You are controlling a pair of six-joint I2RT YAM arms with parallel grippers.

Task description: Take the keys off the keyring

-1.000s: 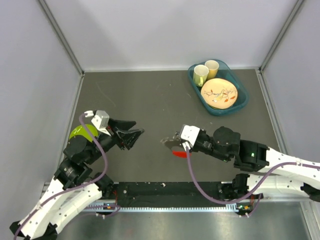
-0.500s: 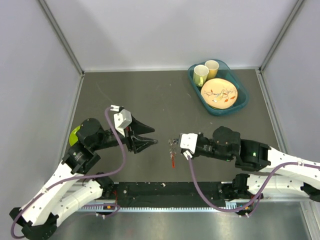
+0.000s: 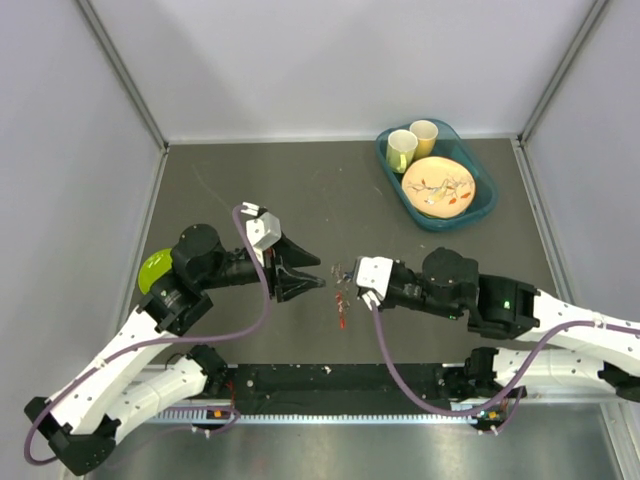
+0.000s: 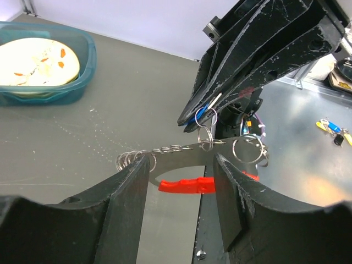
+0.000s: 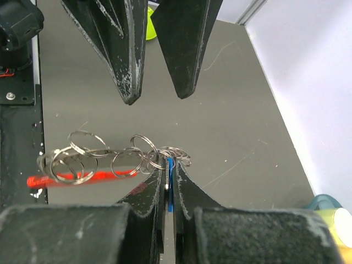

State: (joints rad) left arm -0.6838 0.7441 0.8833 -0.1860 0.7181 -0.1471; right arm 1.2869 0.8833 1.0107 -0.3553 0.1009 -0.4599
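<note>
Two keys (image 3: 342, 300) on a keyring chain (image 5: 110, 159) are seen mid-frame, the blue key (image 5: 170, 190) pinched by the right gripper (image 5: 168, 168); the left gripper (image 4: 182, 160) is held spread nearby. Upper right, one tub (image 3: 487, 195) is filled with two cups (image 3: 402, 148) and one plate (image 3: 438, 186).

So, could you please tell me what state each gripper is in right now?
Left gripper: open, holding nothing.
Right gripper: shut on the blue key.
</note>
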